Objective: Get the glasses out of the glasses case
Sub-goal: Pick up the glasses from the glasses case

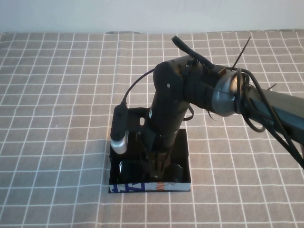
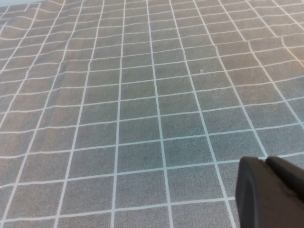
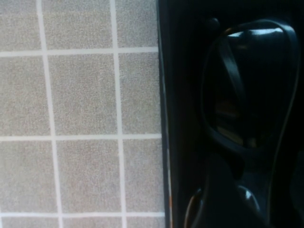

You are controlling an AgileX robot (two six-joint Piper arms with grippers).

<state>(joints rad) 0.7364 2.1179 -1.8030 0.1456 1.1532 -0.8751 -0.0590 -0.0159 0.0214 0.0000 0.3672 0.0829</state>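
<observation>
Here, right tool (image 1: 159, 166) inside glasses case (image 1: 185, 151) over glasses (image 1: 127, 169), grip unclear, front-edge print unreadable, left tool (image 2: 270, 192) apart, state unclear.

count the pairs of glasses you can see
1. The glasses lie inside the open glasses case near its printed front edge, partly hidden under the right pincer reaching into it. The left pincer is over bare cloth.

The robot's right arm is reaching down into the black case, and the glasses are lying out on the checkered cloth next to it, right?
Not quite. The glasses are inside the glasses case, not out on the cloth, as the high view shows. The right gripper does reach down into the case over them. The left gripper is off over bare checkered cloth.
</observation>
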